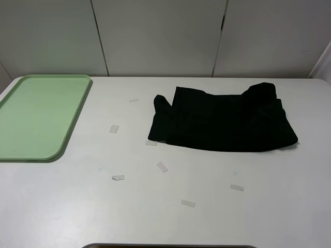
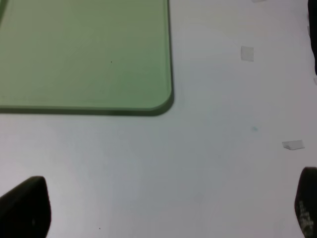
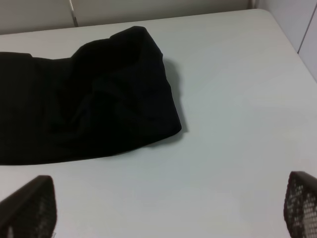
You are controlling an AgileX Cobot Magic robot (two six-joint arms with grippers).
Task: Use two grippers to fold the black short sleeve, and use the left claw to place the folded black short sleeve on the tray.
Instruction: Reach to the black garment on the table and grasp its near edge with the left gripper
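Exterior high shows you the black short sleeve (image 1: 222,124) lying crosswise, nearer the right end effector (image 3: 163,208), which is spread apart like the left end effector (image 2: 158,210).

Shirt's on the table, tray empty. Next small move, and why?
Probably bring the left pincer and right pincer in to the near edge of the shirt. Both are open and hold nothing. The shirt lies loosely bunched on the table, apart from the tray, and the left one sits over bare table by the tray corner.
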